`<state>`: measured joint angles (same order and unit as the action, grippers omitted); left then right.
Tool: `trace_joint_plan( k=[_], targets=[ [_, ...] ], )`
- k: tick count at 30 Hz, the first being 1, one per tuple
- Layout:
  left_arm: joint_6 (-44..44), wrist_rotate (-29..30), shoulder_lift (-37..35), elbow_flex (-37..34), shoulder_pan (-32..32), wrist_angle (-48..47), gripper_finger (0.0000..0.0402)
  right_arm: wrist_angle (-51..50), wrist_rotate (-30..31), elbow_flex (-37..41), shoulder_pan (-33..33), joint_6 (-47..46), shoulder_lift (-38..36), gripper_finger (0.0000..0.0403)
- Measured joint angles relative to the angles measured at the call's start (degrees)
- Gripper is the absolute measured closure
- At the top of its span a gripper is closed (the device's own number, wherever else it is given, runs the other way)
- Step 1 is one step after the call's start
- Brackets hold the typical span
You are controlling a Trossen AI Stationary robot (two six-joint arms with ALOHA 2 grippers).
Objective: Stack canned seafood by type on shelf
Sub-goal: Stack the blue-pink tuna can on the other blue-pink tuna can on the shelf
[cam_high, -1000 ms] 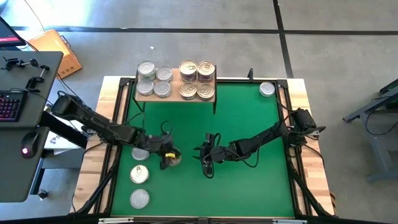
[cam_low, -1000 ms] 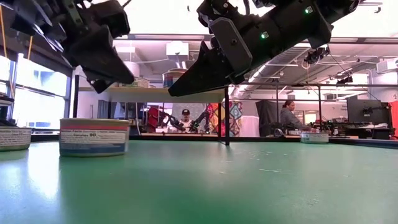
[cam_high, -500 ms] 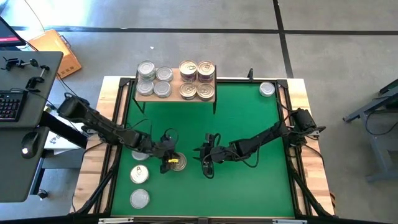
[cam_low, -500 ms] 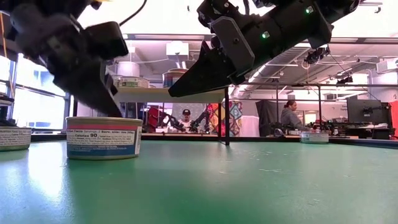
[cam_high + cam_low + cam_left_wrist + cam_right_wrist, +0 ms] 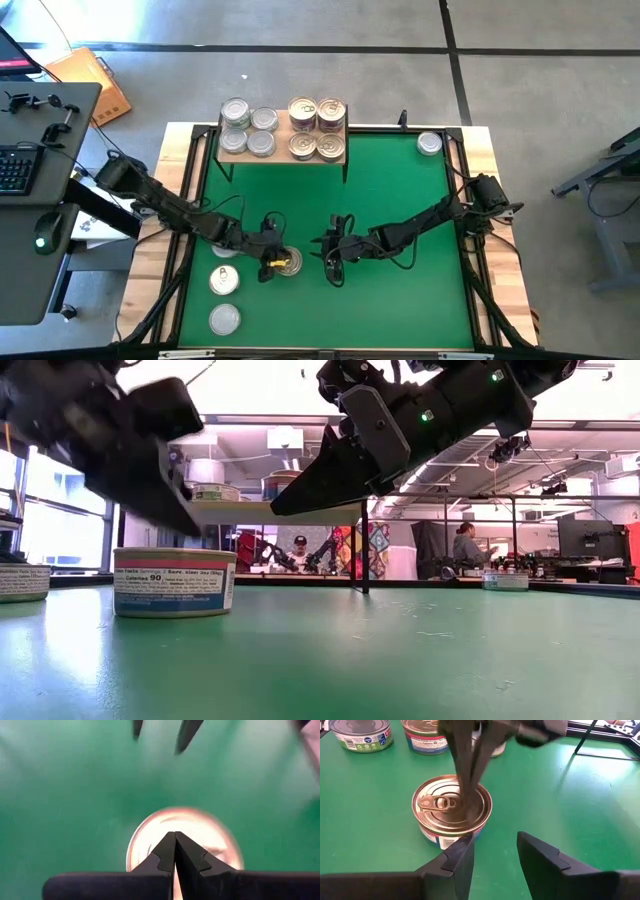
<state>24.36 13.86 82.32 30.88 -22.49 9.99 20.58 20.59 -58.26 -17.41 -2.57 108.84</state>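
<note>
One gold-lidded can sits seemingly just under left gripper.

Left gripper jaws closed (right gripper parted).

shelf at mat's far edge with cans on top (two groups), lone can far right corner, gold-lid can mid-mat under left gripper, right gripper just beside, three cans near left edge
</note>
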Motion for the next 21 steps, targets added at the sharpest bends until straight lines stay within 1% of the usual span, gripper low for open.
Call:
trace_joint_plan(
  k=[3,9,12,16,18,21],
  targets=[
    [0.05,2.28,-2.06,0.13,-0.43,-3.18,0.0401,0.02,0.00,0.00,0.00,0.00,0.00,0.0261],
    [1.21,3.17,-1.06,-0.02,-0.08,-7.60,0.0401,0.19,-0.01,-0.02,0.00,0.00,0.00,0.0261],
    [1.45,4.08,-0.02,-0.34,0.01,-6.48,0.0401,0.26,-0.11,-0.02,0.00,0.00,-0.02,0.0261],
    [1.49,4.76,0.40,-1.10,-0.01,-5.32,0.0401,1.50,-4.27,-0.04,-0.02,0.72,-0.04,0.0261],
    [0.89,4.88,0.40,-1.53,-0.01,-4.63,0.0401,3.27,-6.31,-0.04,-0.36,2.74,-0.04,0.0261],
    [-0.46,5.05,0.40,-2.63,0.01,-2.30,0.0401,6.61,-6.49,-0.04,-1.56,7.43,-0.04,0.0258]
  ],
)
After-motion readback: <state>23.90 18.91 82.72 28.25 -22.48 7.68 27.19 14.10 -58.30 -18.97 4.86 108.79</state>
